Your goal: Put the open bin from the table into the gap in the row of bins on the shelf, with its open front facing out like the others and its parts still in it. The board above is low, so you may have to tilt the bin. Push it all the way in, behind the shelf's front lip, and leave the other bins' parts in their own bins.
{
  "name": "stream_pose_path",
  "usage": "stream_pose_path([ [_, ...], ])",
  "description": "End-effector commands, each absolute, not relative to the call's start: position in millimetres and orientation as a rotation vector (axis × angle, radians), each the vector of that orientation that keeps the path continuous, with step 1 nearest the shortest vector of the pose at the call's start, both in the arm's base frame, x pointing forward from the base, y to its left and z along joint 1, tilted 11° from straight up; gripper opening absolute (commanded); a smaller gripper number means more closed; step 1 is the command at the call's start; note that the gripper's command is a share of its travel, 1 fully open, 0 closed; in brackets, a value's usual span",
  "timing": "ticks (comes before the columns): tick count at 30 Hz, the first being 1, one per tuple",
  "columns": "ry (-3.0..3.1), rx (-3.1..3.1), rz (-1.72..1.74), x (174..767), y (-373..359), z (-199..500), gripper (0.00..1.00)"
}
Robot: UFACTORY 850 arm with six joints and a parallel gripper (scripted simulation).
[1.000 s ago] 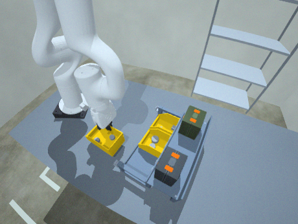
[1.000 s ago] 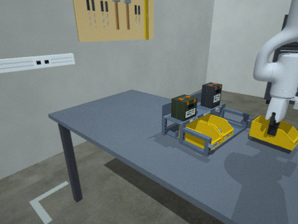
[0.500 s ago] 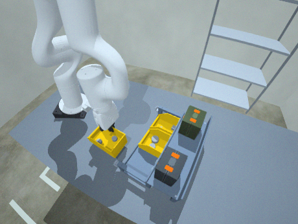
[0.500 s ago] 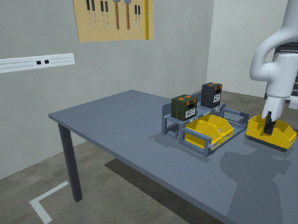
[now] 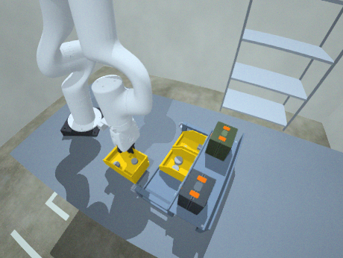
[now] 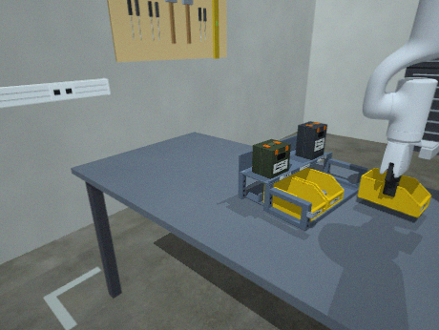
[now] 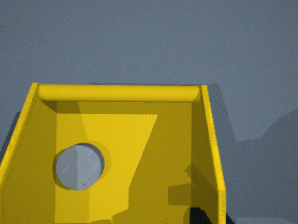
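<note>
1. The open yellow plastic bin [image 5: 142, 174] [image 6: 395, 197] [image 7: 120, 93] is left of centre in the top view and at the right in the exterior one, with round grey metal parts [image 5: 134, 161] [image 7: 79, 167] inside.
2. The black two-finger gripper [image 5: 127, 150] [image 6: 390, 183] [image 7: 216, 218] is closed on one side wall, at the bin's upper edge in the top view (an off-centre hold, so the bin may swing).
3. There, the bin's long axis slopes down rightward; its open front seems to face left, roughly like the row's yellow bins [image 5: 168, 161] [image 6: 295, 195].
4. The gap lies to its right, at lower centre, inside the blue-grey metal shelf [image 5: 154, 201] [image 6: 290, 198].
5. The move probably needs a small turn, lip clearance, then a tilt beneath the low board [image 5: 220, 165], which bears dark green [image 5: 221, 143] [image 6: 271, 161] and black boxes [image 5: 195, 194] [image 6: 310, 143].
</note>
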State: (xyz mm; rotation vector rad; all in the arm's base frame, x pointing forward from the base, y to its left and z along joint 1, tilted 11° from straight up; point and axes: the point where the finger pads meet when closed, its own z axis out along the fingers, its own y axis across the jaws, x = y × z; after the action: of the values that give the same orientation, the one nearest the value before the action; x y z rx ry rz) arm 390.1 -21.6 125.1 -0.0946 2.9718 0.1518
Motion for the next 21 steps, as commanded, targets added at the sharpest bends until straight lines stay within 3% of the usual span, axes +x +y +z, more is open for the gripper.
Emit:
stream_pose_path([
  [1, 2.973, -0.094, 0.15, 391, -22, 126, 0.0],
  [21, 2.973, -0.094, 0.15, 413, -20, 130, 0.0],
])
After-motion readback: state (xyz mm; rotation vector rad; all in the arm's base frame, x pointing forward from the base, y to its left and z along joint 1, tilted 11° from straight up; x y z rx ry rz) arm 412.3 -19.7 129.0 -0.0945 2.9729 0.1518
